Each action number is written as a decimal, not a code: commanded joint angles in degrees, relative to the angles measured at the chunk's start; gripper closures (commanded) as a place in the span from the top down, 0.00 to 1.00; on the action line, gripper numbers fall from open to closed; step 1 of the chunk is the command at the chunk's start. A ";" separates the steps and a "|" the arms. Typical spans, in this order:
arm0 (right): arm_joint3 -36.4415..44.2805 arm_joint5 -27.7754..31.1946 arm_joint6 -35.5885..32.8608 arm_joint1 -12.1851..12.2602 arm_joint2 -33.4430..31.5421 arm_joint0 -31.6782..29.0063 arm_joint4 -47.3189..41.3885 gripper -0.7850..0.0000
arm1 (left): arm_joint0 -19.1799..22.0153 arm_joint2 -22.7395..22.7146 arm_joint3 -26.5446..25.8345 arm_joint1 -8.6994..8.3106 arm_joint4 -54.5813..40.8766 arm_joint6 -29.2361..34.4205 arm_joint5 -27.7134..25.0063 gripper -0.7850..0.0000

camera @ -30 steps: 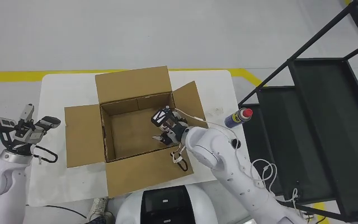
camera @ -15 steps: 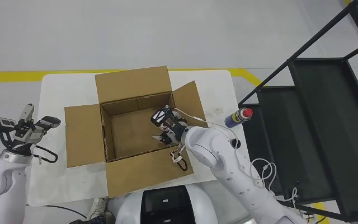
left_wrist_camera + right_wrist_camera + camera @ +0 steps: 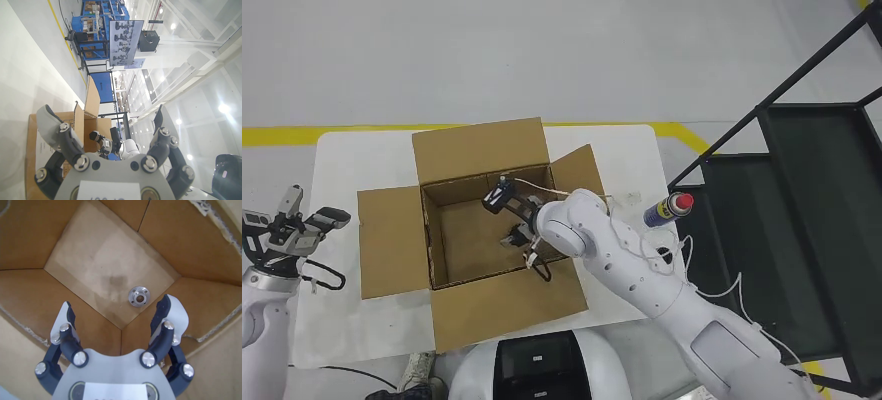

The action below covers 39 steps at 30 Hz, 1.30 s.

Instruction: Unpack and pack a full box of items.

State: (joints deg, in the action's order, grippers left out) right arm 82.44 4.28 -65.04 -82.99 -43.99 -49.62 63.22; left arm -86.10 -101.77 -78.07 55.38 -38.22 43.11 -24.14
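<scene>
Box (image 3: 480, 150) sits on the white surface (image 3: 352, 160), all four flaps folded out, top open.

Right arm is down through the opening. Right pincer (image 3: 116, 303) is inside the box, jaws spread wide, nothing between them. It hangs above the box floor, not touching it.

One item shows on the box floor: a small round metal flange (image 3: 139, 298). It lies flat, bore facing up, close to the middle of one wall's foot. It is below the right pincer and apart from it, closer to one fingertip than the other. In the top view the arm covers that spot, so I can't tell which wall.

Left pincer (image 3: 103, 111) is off the left edge of the surface, well apart from the box, jaws wide, holding nothing.

Blue spray can with red cap (image 3: 669, 209) stands at the right edge of the surface. Black metal rack (image 3: 802, 200) is right of that.
</scene>
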 commanded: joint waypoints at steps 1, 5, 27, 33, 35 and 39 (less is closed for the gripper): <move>-1.67 -0.79 -0.41 -0.55 1.21 1.11 -0.21 0.92 | 0.00 0.00 0.00 0.00 0.00 0.00 0.00 1.00; -5.08 -2.51 -0.33 -1.39 2.83 2.10 0.20 0.84 | 0.00 0.00 0.00 0.00 0.00 0.00 0.00 1.00; -19.42 -4.15 0.84 -4.23 4.35 6.88 -1.15 0.54 | 0.00 0.00 0.00 0.00 0.00 0.00 0.00 1.00; -23.48 -3.63 2.45 -5.22 4.62 8.21 -2.73 0.46 | 0.00 0.00 0.00 0.00 0.00 0.00 0.00 1.00; -24.37 -4.12 2.20 -5.57 5.09 8.68 -2.32 0.46 | 0.00 0.00 0.00 0.00 0.00 0.00 0.00 1.00; -24.77 -6.39 0.62 -6.37 6.62 9.36 -0.38 0.47 | 0.00 0.00 0.00 0.00 0.00 0.00 0.00 1.00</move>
State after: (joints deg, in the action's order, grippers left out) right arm 57.68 -1.58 -64.00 -89.22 -37.64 -40.37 62.47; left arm -86.10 -101.77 -78.07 55.38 -38.22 43.11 -24.14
